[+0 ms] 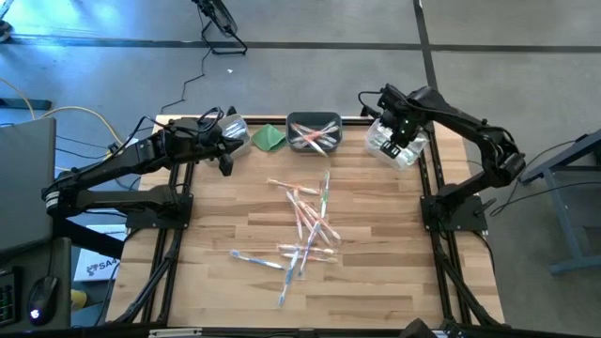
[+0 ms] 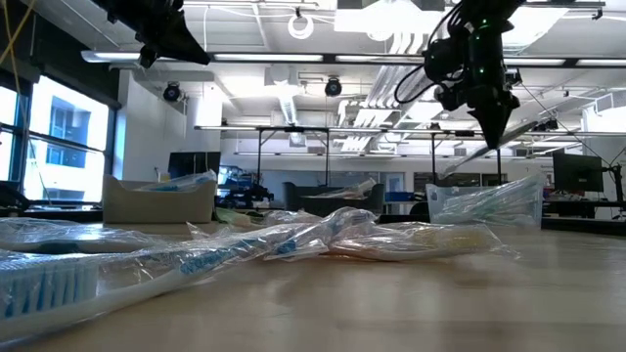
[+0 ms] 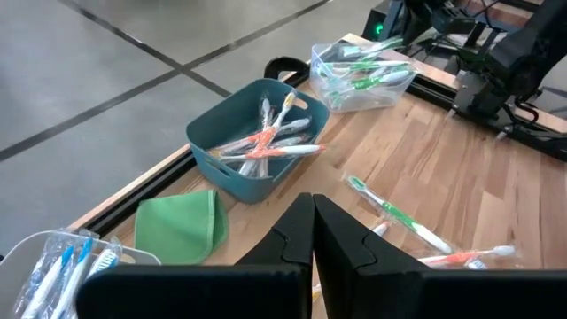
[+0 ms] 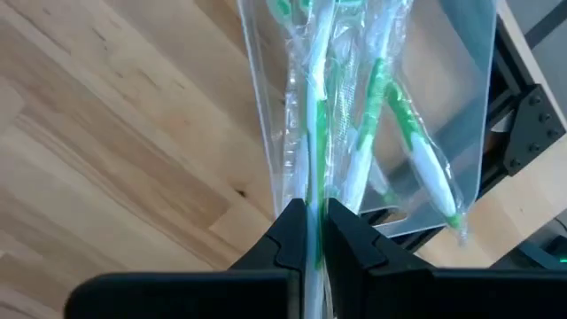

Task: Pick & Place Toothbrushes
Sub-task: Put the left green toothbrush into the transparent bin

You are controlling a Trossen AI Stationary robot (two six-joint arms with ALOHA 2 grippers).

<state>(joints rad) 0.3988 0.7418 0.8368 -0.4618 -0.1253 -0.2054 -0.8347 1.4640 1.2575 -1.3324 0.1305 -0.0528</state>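
Several wrapped toothbrushes (image 1: 305, 225) lie loose in a heap mid-table. My right gripper (image 1: 392, 141) hangs over the clear bin (image 1: 409, 150) at the far right, shut on a green toothbrush (image 4: 312, 133). That bin holds more green ones (image 4: 416, 151). My left gripper (image 1: 225, 161) hovers at the far left, shut and empty, near the green cloth (image 1: 269, 137). The dark bin (image 1: 315, 131) holds pink-orange toothbrushes, and a clear bin (image 1: 235, 127) at the far left holds blue ones. My right gripper pinches the green toothbrush in its clear wrapper between its two fingers, partway along the shaft (image 4: 314, 190). The fingers point down from above and lie across it. The toothbrush (image 2: 469, 159) is lifted clear above the clear bin, slanting, with an end sticking out on each side of the fingers.
The three bins and the folded cloth stand in a row along the table's far edge (image 1: 282, 117). Bare wood (image 1: 216, 197) lies left and right of the heap. The arms' dark frames (image 1: 155, 211) run along both table sides.
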